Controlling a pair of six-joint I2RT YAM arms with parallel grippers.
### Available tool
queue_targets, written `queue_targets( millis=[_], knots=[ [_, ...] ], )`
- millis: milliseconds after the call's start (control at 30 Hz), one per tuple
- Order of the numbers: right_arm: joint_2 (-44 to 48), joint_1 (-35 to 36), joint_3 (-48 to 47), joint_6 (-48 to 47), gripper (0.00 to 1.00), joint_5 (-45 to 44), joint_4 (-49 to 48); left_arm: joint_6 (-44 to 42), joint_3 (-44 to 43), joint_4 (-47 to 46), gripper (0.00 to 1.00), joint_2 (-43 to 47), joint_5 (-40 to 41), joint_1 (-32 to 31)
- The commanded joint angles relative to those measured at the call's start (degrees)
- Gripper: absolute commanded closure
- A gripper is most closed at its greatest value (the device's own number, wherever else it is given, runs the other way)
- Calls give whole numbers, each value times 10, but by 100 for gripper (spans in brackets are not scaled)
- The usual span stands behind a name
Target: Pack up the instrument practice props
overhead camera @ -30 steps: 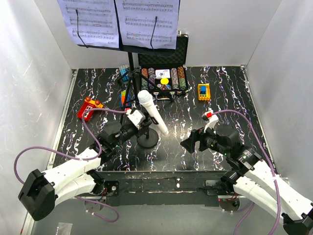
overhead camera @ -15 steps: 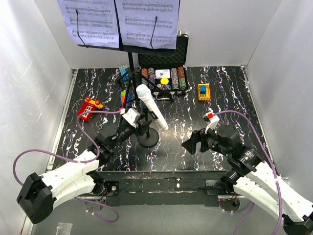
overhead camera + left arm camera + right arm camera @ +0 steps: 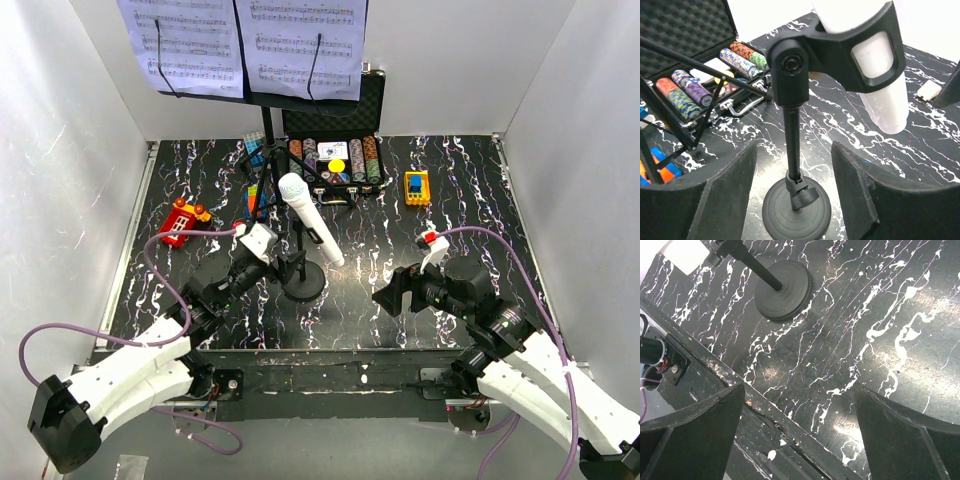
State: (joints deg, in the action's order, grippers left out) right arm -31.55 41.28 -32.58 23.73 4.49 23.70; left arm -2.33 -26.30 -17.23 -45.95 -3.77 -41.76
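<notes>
Two tools stand spread apart: the left tool [image 3: 794, 165] sits just short of the thin, stiff pole [image 3: 791, 125] of the mic stand [image 3: 303, 285] in the middle of the counter [image 3: 470, 200], likely the best hold as the smooth white microphone [image 3: 310, 220] looks tippy; the right tool [image 3: 799, 390] waits at 3 o'clock.

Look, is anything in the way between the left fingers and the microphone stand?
Nothing visible is. The left fingers are open just short of the pole of the microphone stand, not touching it, with no other object between them.

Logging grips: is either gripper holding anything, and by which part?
Nothing is held. Left gripper open in front of the mic stand pole, not touching; right gripper open, empty.
</notes>
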Motion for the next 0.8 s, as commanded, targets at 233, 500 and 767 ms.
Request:
queue_targets(
  millis=[233,500,767],
  knots=[
    [-4,2,-48,-12,2,1,19,1,-31,-59,40,-55,42,-2],
    [-11,2,-50,-9,2,8,13,1,-52,-123,47,-126,53,-2],
    [-8,3,-45,-3,2,8,11,8,-57,-124,97,-136,21,-2]
  ],
)
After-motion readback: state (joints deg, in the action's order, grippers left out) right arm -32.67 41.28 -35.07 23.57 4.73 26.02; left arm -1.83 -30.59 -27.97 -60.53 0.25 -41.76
